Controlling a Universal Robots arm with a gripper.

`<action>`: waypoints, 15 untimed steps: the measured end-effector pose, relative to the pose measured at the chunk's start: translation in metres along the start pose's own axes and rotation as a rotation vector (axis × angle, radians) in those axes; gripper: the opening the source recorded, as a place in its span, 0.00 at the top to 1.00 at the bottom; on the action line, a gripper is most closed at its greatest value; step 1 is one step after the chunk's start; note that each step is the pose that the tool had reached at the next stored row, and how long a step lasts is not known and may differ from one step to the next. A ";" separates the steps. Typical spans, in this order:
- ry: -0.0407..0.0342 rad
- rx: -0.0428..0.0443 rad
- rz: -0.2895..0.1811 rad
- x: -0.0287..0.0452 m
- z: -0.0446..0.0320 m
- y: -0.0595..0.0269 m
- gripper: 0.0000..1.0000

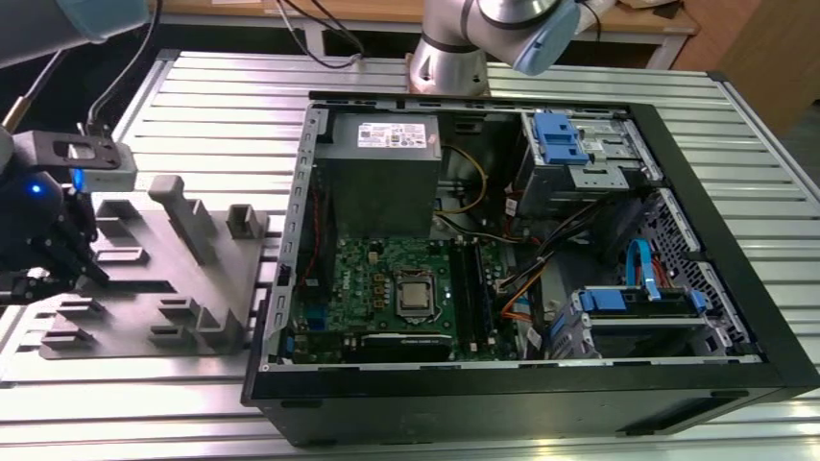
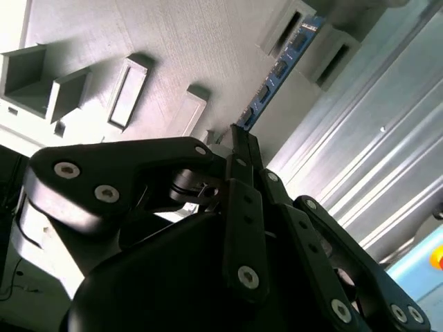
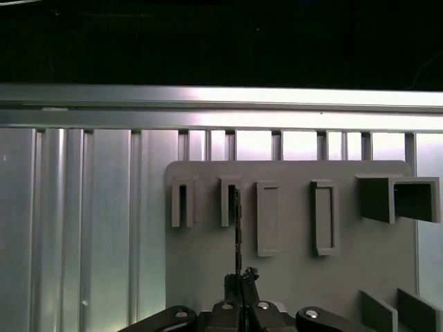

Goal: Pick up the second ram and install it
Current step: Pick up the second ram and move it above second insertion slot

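The second ram (image 2: 277, 69) is a thin blue-edged strip, seen edge-on as a dark sliver (image 3: 237, 225) in the first wrist view. Its far end hangs above raised holders of the grey plastic block (image 3: 291, 277). My gripper (image 2: 239, 142) is shut on its near end, the fingers (image 3: 248, 277) pressed together on the strip. In the exterior view the gripper (image 1: 64, 259) hangs over the block's (image 1: 167, 279) left side, well away from the open computer case (image 1: 717, 288). The green motherboard (image 1: 378, 288) lies inside the case, with long dark slots (image 1: 468, 288) beside the silver processor socket (image 1: 414, 298).
The block carries several more raised holders (image 3: 322, 218) and stands on a ribbed aluminium table (image 1: 192, 106). The case's black wall (image 1: 276, 317) rises between block and motherboard. Inside are a power supply (image 1: 378, 182), cables (image 1: 539, 259) and blue drive cages (image 1: 558, 139).
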State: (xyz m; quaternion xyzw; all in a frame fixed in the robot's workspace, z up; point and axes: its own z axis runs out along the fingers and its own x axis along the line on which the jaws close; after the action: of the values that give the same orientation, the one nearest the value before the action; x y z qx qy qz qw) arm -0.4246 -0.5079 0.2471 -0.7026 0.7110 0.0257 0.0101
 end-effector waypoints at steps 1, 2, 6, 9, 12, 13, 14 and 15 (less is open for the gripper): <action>0.0000 0.0000 0.000 -0.0001 -0.0026 0.0001 0.92; 0.0000 0.0000 0.000 -0.0003 -0.0052 0.0001 0.92; -0.0001 0.0000 0.000 -0.0008 -0.0164 0.0004 0.92; -0.0001 0.0001 0.000 -0.0013 -0.0251 0.0005 0.92; -0.0001 0.0000 0.000 -0.0017 -0.0336 0.0007 0.92; -0.0002 0.0002 0.000 -0.0019 -0.0368 0.0008 0.92; -0.0001 0.0001 0.000 -0.0020 -0.0403 0.0009 0.92; -0.0001 0.0001 0.000 -0.0022 -0.0435 0.0010 0.92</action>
State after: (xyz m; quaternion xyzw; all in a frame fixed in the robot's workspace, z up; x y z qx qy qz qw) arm -0.4246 -0.5079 0.2906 -0.7026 0.7110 0.0257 0.0101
